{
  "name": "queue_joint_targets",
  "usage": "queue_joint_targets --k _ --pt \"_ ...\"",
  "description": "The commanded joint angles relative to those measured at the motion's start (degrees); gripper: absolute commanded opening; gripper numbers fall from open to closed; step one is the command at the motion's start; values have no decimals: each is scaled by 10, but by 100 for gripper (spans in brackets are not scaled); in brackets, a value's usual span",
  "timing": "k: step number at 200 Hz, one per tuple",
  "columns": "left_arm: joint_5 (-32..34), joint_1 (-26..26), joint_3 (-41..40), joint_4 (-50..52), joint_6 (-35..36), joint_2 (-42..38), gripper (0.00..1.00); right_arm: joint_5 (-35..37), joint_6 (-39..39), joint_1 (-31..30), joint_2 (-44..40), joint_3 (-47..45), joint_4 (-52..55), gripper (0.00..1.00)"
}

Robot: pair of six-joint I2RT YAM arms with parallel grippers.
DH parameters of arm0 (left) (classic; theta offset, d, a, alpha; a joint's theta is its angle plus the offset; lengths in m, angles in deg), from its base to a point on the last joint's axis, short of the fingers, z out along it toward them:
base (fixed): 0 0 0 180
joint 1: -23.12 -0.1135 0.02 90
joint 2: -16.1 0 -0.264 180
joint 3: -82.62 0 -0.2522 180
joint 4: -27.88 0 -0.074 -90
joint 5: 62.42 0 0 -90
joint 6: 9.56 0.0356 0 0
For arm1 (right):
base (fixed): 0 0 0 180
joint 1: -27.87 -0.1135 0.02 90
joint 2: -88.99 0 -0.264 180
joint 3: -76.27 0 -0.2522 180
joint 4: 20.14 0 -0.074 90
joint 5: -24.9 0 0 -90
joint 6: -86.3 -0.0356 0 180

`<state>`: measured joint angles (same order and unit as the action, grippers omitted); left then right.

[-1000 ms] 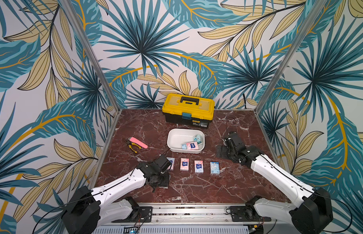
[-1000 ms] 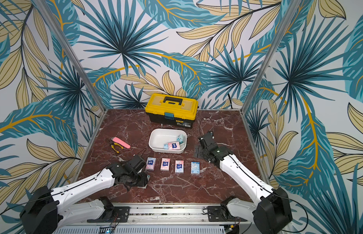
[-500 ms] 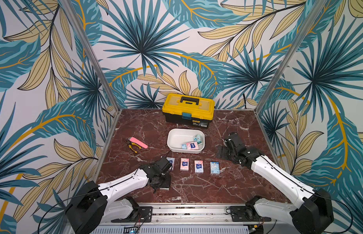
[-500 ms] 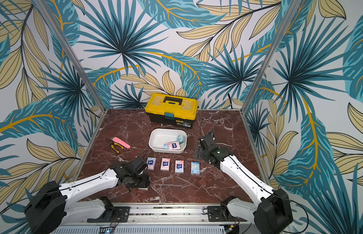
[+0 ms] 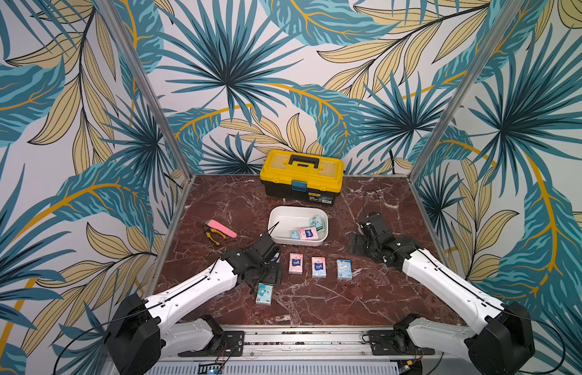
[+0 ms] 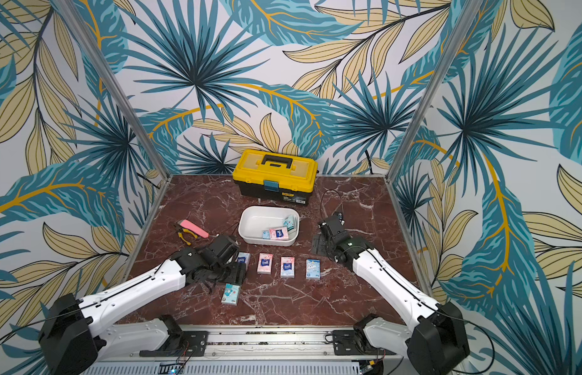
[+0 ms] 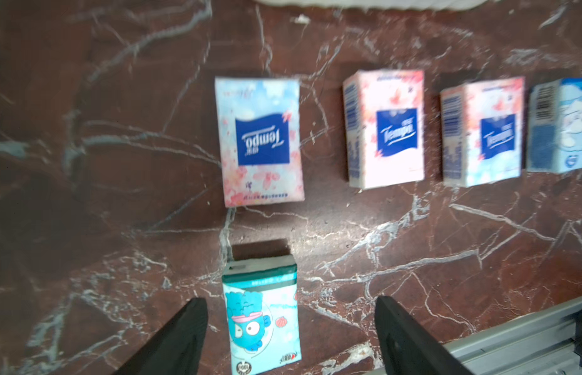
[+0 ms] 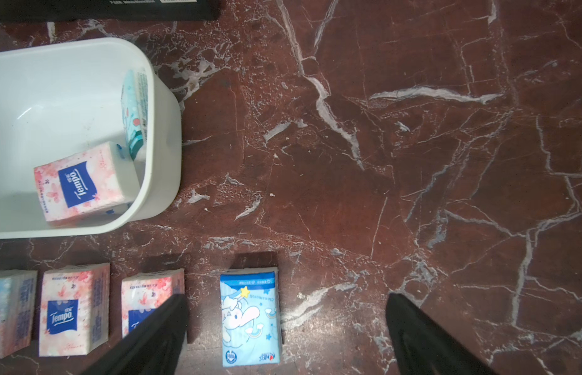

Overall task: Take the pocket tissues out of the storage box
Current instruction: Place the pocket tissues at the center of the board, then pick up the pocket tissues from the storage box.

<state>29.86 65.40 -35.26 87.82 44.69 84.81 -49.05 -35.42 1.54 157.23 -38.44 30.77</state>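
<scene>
The white storage box (image 5: 278, 224) (image 8: 159, 130) stands mid-table and holds three pocket tissues: a pink one (image 5: 308, 233) (image 8: 83, 186), a small blue one (image 5: 294, 234) and a teal one (image 5: 317, 222) leaning on its wall. Several pocket tissues lie in a row in front of it (image 5: 295, 263) (image 5: 318, 267) (image 5: 344, 269) (image 6: 243, 259). A teal pocket tissue (image 5: 263, 293) (image 7: 262, 321) lies flat nearer the front edge. My left gripper (image 5: 268, 274) (image 7: 289, 302) hangs open just over it, fingers apart from it. My right gripper (image 5: 358, 245) (image 8: 286, 302) is open and empty, right of the box.
A yellow-lidded black toolbox (image 5: 302, 177) stands at the back wall. A pink tool with pliers (image 5: 220, 230) lies at the left. A metal rail (image 5: 299, 337) (image 7: 517, 337) runs along the front edge. Patterned walls close in three sides.
My left gripper has opened and let go of the teal pocket tissue, which now lies on the table in front of the row. The right arm has barely moved.
</scene>
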Motion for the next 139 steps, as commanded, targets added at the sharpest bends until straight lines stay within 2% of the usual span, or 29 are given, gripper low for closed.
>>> queue_joint_targets --k 1,40,50,76,139 --pt "38 -4 68 21 42 7 87 6 -4 1 -11 -6 -1 99" --pt "14 -27 159 -29 127 65 88 -1 1 1 -24 -3 -1 99" --pt "-21 -38 187 -29 152 88 88 -2 2 1 -28 -3 -1 99" --pt "-60 -64 271 -12 209 161 88 -8 2 1 -40 -5 0 99" --pt "-90 -69 438 6 296 337 83 -13 5 1 -60 -9 8 99"
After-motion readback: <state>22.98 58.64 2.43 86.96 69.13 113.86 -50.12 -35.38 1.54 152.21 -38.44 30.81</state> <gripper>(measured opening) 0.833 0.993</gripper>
